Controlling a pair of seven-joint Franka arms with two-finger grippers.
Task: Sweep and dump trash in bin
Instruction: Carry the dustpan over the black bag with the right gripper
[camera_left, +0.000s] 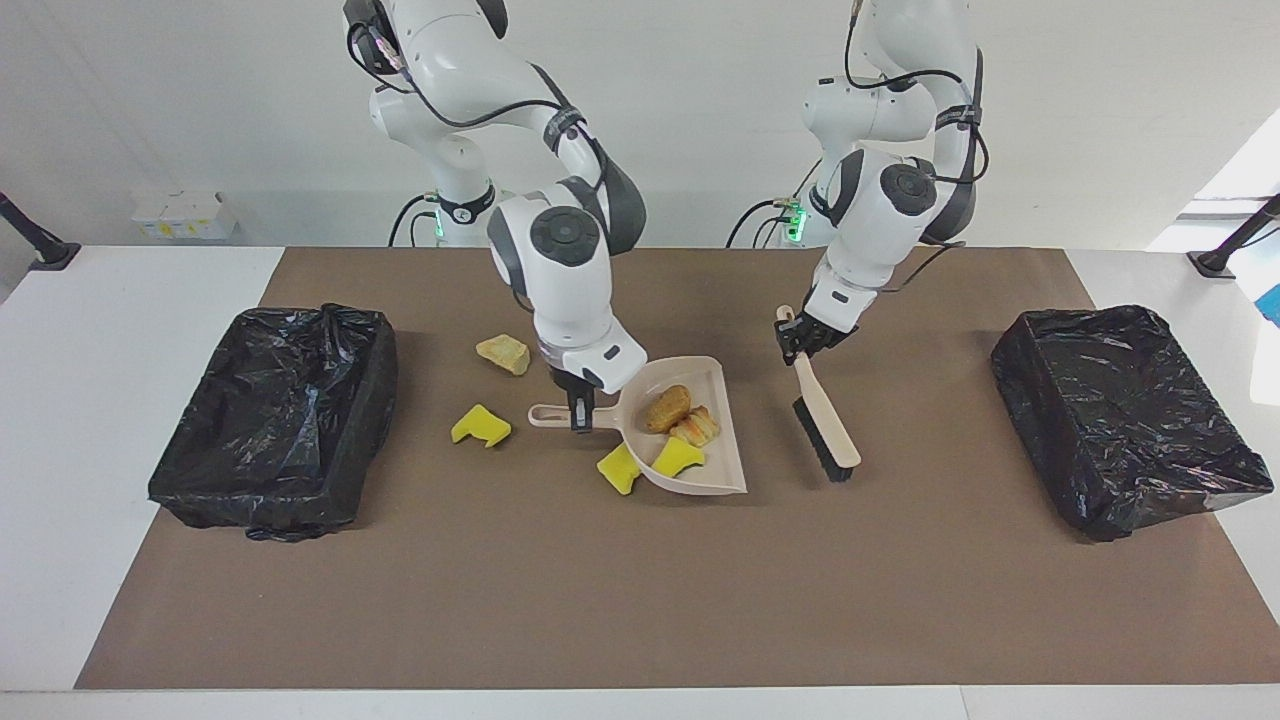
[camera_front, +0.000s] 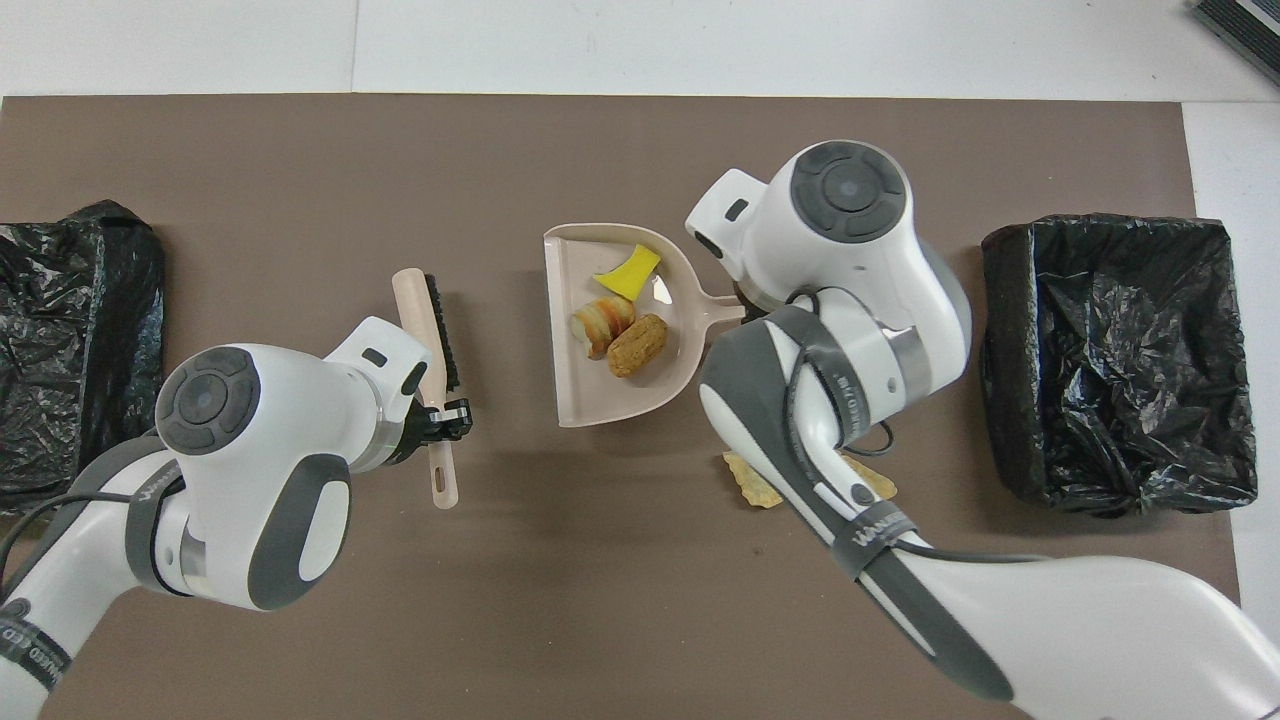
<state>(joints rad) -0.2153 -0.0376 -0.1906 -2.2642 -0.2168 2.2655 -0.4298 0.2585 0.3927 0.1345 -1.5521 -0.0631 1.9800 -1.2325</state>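
The dustpan (camera_left: 690, 430), gripped at its handle by the right gripper (camera_left: 578, 410), is held mid-frame with three scraps (camera_left: 680, 425) inside. The bin (camera_left: 275, 415) lies at frame left, handle pointing toward it. The brush (camera_left: 825, 420) is clamped by the left gripper (camera_left: 800, 335).

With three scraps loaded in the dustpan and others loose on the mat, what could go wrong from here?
1. The right claw grips only the thin handle of the dustpan; a tilt could roll out the bread piece, the pastry piece or the yellow sponge by its open lip.
2. Another yellow chunk lies on the mat, lower than the raised pan; moving the pan won't shove it aside.
3. The brush, in the left claw, hangs away from all scraps.
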